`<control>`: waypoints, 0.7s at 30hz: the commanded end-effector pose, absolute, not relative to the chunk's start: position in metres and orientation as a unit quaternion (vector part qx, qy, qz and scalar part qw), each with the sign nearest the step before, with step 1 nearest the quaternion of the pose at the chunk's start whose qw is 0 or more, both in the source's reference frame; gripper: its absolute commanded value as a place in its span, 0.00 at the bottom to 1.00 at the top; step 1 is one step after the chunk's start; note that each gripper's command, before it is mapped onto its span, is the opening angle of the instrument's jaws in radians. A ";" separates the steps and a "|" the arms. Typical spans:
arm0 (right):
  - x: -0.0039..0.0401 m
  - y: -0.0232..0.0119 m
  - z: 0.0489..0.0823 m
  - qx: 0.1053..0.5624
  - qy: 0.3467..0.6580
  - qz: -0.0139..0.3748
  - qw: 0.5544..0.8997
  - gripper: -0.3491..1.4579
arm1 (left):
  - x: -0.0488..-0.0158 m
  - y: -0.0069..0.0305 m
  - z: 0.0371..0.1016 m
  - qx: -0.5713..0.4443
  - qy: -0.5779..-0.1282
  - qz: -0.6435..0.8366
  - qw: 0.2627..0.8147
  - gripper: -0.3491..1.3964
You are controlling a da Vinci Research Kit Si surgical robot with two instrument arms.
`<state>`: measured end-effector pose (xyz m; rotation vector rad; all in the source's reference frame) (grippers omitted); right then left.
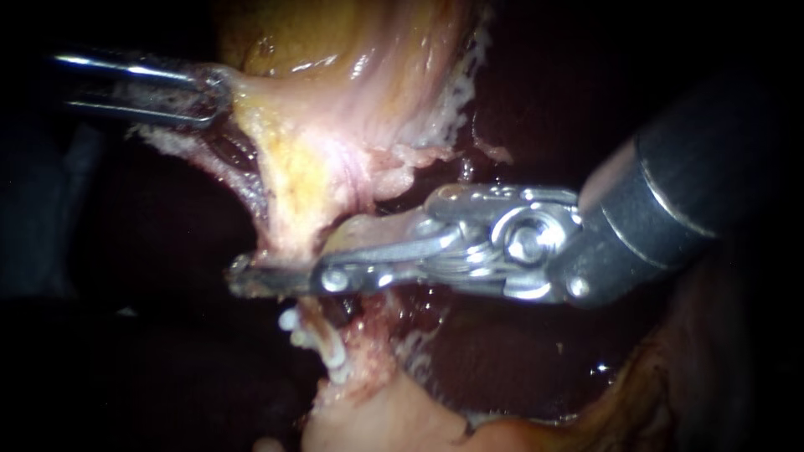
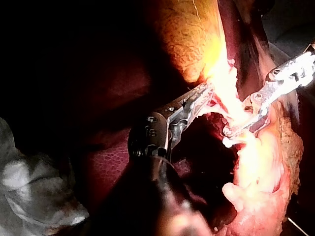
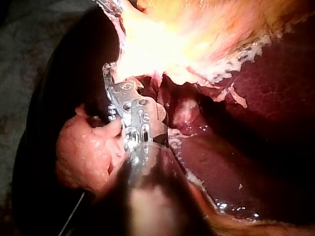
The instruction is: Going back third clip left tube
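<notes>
A: Entry 1, L side?
B: Slim bright-metal left instrument [image 1: 216,88], shaft entering from the left. Hand clenched: both jaws pinch the edge of the glossy yellow-pink gallbladder [image 1: 335,100], and the tissue is pulled taut from the grip.

A: Entry 2?
B: Thick dark-shafted right instrument [image 1: 243,276] w/ silver hinged wrist and long narrow tip, shaft entering from the right. The tip lies across the pale pink tube [image 1: 293,238] that hangs from the gallbladder's narrow end. Hand state: cannot tell, as the tip is seen side-on and tissue covers part of it.

A: Task item, loc.?
B: The tube touches the right instrument's tip and crosses it. It sits between the gallbladder above and a pale fleshy lump [image 1: 377,418] below. Small white clips [image 1: 291,320] are on the tube just under the tip, close together. Count unclear. Can't tell whether this is the left tube.

A: Misc.?
B: Dark red wet liver [image 1: 519,351] lies behind and under everything. In the L wrist view a crumpled white cloth [image 2: 29,182] lies beside the liver, well apart from both tips.
</notes>
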<state>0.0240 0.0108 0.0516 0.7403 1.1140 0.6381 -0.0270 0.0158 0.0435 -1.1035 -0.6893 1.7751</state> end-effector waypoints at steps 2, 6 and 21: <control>0.0240 0.0109 0.0516 0.341 0.509 0.285 0.737 0.04 | -0.0270 0.0158 0.0435 -0.447 -0.279 0.719 0.453 0.00; 0.0243 0.0111 0.0520 0.342 0.529 0.278 0.725 0.41 | -0.0270 0.0158 0.0435 -0.447 -0.279 0.719 0.453 0.00; 0.0215 0.0092 0.0562 0.256 0.525 0.189 0.789 0.47 | -0.0268 0.0157 0.0437 -0.447 -0.279 0.719 0.453 0.00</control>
